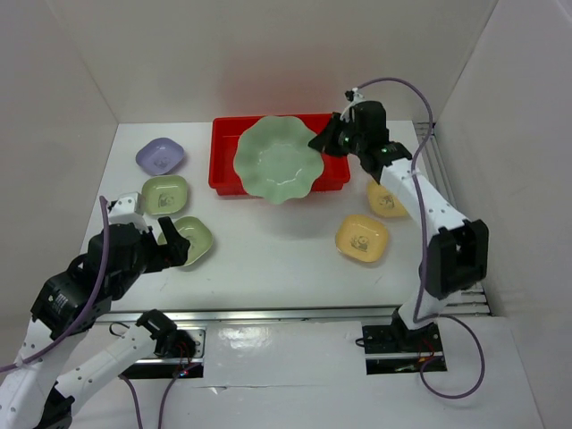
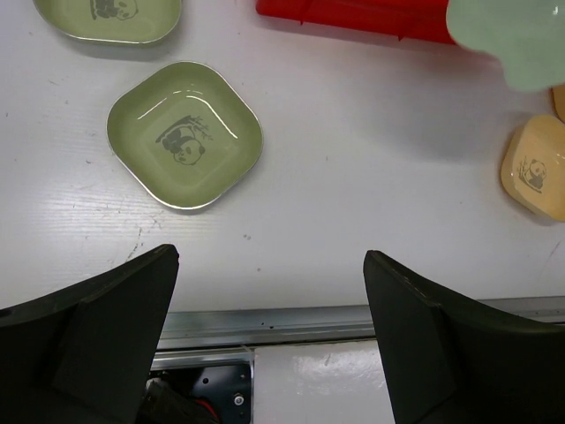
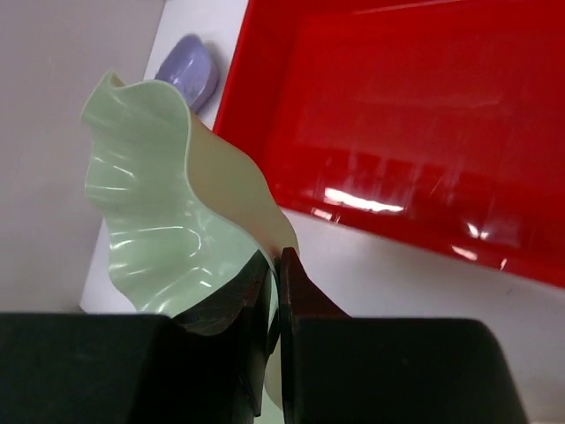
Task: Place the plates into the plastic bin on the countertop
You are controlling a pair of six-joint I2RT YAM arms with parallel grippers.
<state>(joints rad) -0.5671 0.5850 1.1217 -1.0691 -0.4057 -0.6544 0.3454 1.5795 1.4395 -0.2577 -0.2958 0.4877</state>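
Pale green scalloped dish (image 1: 278,159) held tilted over the red bin (image 1: 226,154), overhanging its near rim. Right gripper (image 1: 329,141) is clamped on the dish's thin edge, likely the only purchase such a wide plate offers. Left gripper (image 2: 272,256) hangs with fingers spread wide near a small green dish (image 2: 184,134) on the countertop (image 1: 286,259), probably lined up to take it.

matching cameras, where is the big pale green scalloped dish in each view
Top external: large pale green scalloped dish, upper centre, overlapping the red plastic bin.
Left wrist: dish blurred, top right corner.
Right wrist: dish left of centre, rim in the right gripper.
Shared landmark: the bin.
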